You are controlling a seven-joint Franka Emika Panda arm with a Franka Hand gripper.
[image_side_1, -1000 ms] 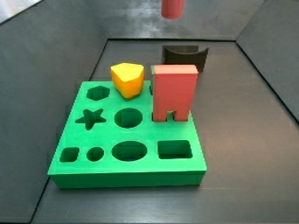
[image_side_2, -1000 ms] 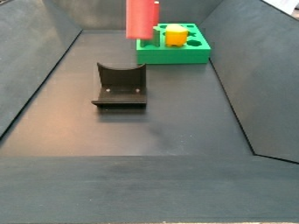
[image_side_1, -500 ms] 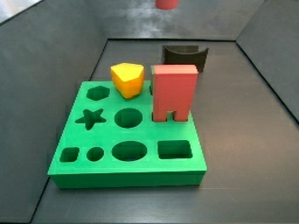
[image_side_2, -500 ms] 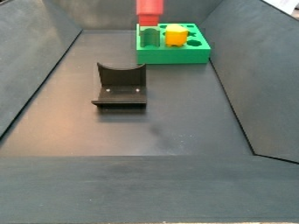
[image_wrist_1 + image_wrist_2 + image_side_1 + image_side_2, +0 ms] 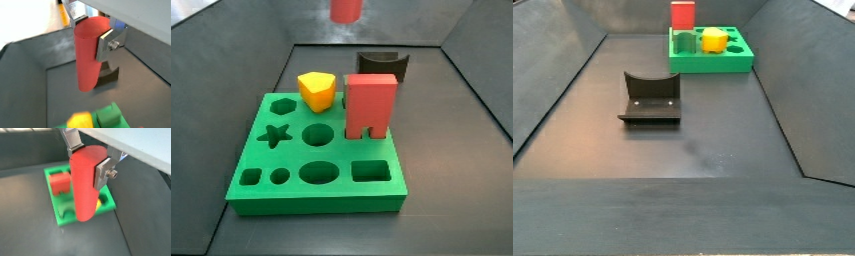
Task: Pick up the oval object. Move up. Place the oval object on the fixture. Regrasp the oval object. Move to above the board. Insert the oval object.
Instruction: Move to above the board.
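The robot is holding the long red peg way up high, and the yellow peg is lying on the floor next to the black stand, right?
Not quite. The gripper does hold the long red peg up high, but the yellow peg is not on the floor by the black stand. It stands on the green board, beside the wide red block. Both side views show this.

The gripper (image 5: 89, 31), high above everything else, has flat silver metal fingers (image 5: 105, 44) with a brushed, slightly shiny finish, one fastened by a bright screw. Clamped between them, the oval object (image 5: 85, 183) looks like smooth matt red plastic. Below the gripper, the board (image 5: 325, 180) is matt bright green, plastic-like with clean-cut holes. Farther down, the fixture (image 5: 651, 97) is dull black, and the floor (image 5: 673, 145) reads as dark grey, faintly scuffed sheet.
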